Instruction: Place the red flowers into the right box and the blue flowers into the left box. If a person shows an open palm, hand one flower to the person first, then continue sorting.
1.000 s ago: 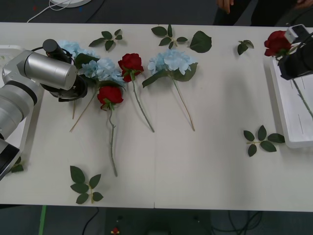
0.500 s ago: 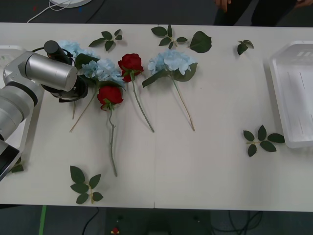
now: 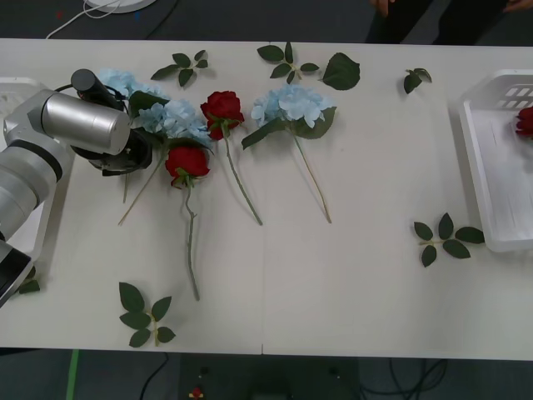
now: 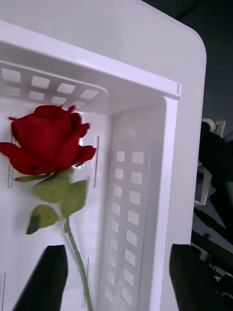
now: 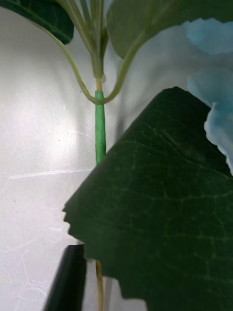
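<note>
Red flowers: one soft deep-red rose (image 4: 46,138) is lying inside the white holey plastic right box (image 4: 145,146), touching nothing, below my spread right gripper (image 4: 114,277). My left gripper (image 5: 97,286) is down at a blue flower's thin green stem (image 5: 100,131); I cannot tell its fingers' state.

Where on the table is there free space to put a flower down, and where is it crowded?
Free: the wide bare strip of table between the middle blue hydrangea and the right box, and the near edge. Crowded: the far left, where roses, hydrangeas and the left gripper sit close together.
</note>
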